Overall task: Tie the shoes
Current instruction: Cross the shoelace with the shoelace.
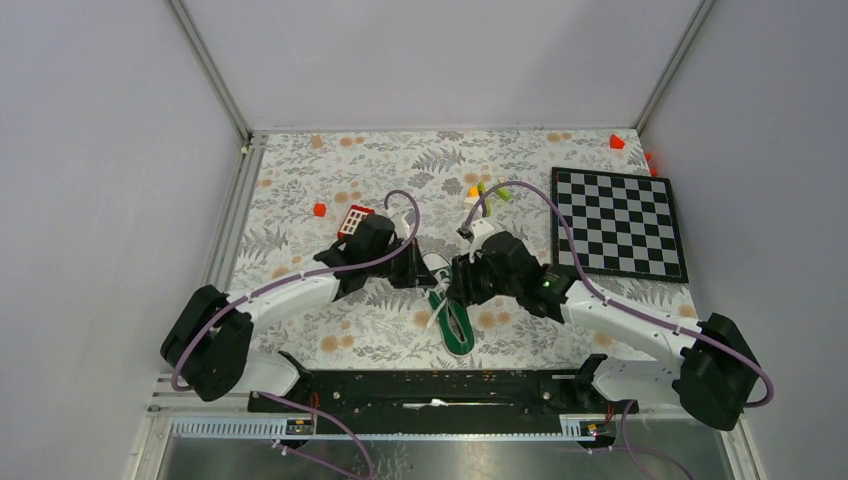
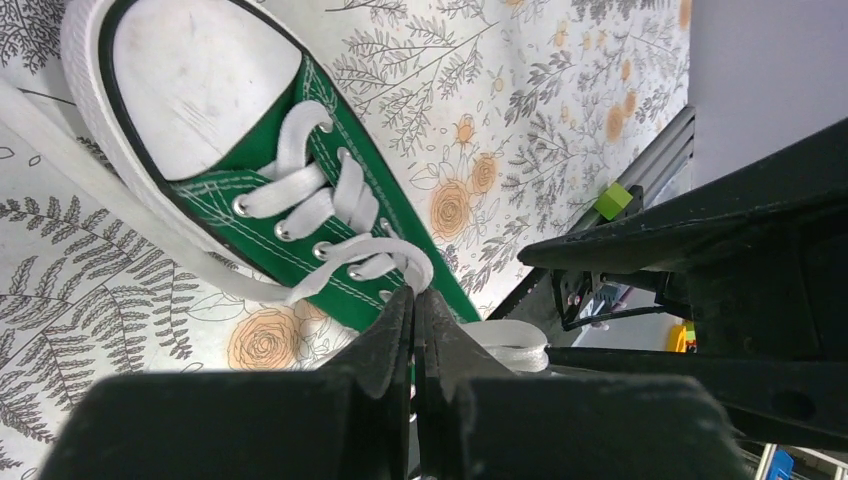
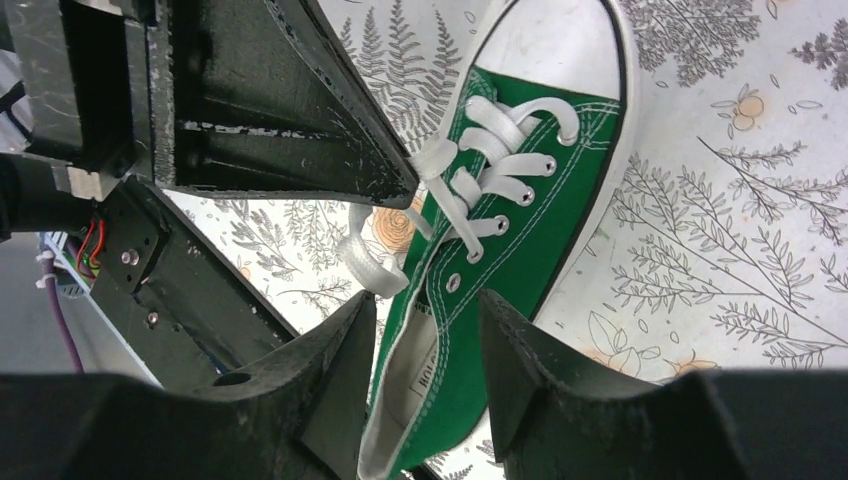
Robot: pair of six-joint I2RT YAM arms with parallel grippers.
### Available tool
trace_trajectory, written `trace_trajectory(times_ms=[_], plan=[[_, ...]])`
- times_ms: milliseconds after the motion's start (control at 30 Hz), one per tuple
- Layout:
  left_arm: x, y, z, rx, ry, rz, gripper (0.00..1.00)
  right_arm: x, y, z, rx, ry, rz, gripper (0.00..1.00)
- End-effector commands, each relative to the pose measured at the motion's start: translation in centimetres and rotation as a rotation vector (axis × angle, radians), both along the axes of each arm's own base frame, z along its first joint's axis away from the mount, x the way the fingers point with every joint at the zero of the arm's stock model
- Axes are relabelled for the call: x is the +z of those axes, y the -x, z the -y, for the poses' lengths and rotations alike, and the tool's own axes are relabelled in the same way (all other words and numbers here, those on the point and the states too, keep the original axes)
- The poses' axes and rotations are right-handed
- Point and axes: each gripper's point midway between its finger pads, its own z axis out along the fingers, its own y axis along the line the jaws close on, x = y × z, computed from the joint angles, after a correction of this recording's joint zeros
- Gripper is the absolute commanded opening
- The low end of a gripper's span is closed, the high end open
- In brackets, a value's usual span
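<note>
The green sneaker point(image 3: 540, 230) lies on its sole on the floral worktop point(image 1: 300, 200), midway between the two arms, toe cap pointing away from their bases and heel toward them. The left pincer point(image 2: 414, 303) is pressed together on a run of white lace point(image 2: 400, 262) just beside the upper eyelets; the strand passes straight into the closed tips. The right pincer point(image 3: 428, 305) is spread, its fingers straddling the shoe's opening, and it grips nothing. A free loop of lace point(image 3: 362, 262) lies just ahead of one fingertip rather than centred in the gap. Hazards from this position: (1) Nothing pins the sneaker down — any pull by the left pincer is likely to drag or tip the shoe rather than tension the lace. (2) The pinch sits at the very tips, so a sideways tug may let the flat lace slide out. (3) Closing the right pincer without first re-centring it on the free loop would probably seize the tongue or the canvas edge instead of the lace. (4) The two pincers work close together over the same eyelets — a small approach error could bring them into contact and knock the held strand loose. (5) No knot is visible; a hard pull may draw slack through the eyelets and shorten the free end.
</note>
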Motion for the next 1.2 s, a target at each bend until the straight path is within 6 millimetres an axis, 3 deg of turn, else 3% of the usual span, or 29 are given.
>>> trace_trajectory(times_ms=[0, 267, 433, 533, 733, 867, 1167], plan=[[2.4, -1.2, 0.3, 0.029, 0.091, 0.130, 0.00, 2.0, -0.2, -1.1, 0.090, -0.026, 0.033, 0.50], [2.0, -1.3, -0.1, 0.052, 0.072, 0.148, 0.00, 1.0, 1.8, -1.3, 0.218, 0.008, -0.067, 0.51], [1.8, -1.5, -0.2, 0.050, 0.050, 0.147, 0.00, 2.2, 4.2, -2.2, 0.347, -0.063, -0.123, 0.47], [1.8, -1.5, -0.1, 0.048, 0.051, 0.145, 0.00, 2.9, 5.2, -1.7, 0.403, -0.041, -0.145, 0.46], [2.2, -1.8, -0.2, 0.062, 0.049, 0.147, 0.00, 3.1, 3.4, -0.5, 0.246, -0.007, -0.088, 0.44], [2.4, -2.0, -0.1, 0.082, 0.055, 0.135, 0.00, 3.7, 1.9, -2.5, 0.065, -0.223, 0.003, 0.46], [3.1, -2.4, 0.0, 0.105, 0.056, 0.132, 0.00, 2.1, 2.2, -5.5, -0.026, -0.312, 0.057, 0.50]])
